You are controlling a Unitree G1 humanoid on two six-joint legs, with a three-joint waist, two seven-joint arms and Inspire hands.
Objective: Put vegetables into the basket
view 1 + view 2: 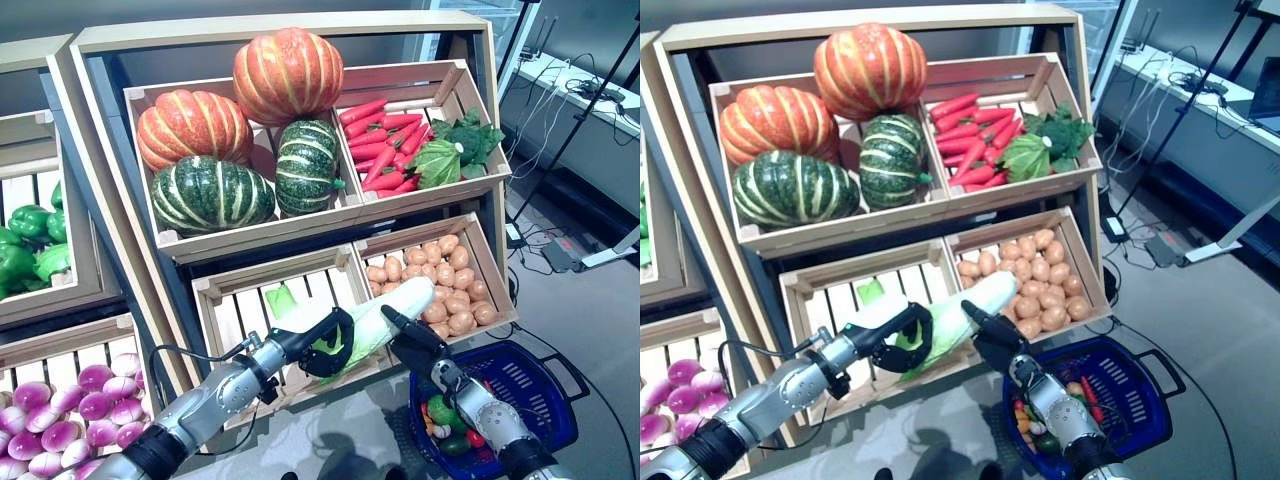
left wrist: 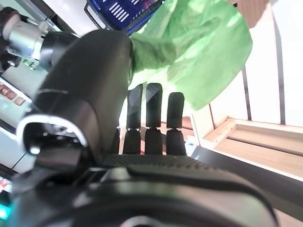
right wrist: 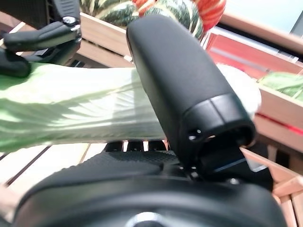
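Observation:
A long pale cabbage [image 1: 385, 318] with green leaves is held in the air in front of the stand's lower slatted crate [image 1: 250, 305]. My left hand [image 1: 322, 345] is curled round its leafy end, which shows past my fingers in the left wrist view [image 2: 199, 52]. My right hand [image 1: 420, 350] is at the white stem end, and in the right wrist view the cabbage [image 3: 71, 109] lies between its straight thumb and its fingers. The blue basket [image 1: 545, 365] stands on the floor below my right hand. It holds small green and red vegetables [image 1: 445, 415].
The wooden stand [image 1: 300, 30] rises right behind the hands, with a crate of round brown vegetables [image 1: 440, 285] beside my right hand. A second stand [image 1: 40, 200] is at the left. Cables and a white table [image 1: 590, 110] are at the far right, with grey floor [image 1: 600, 320] around the basket.

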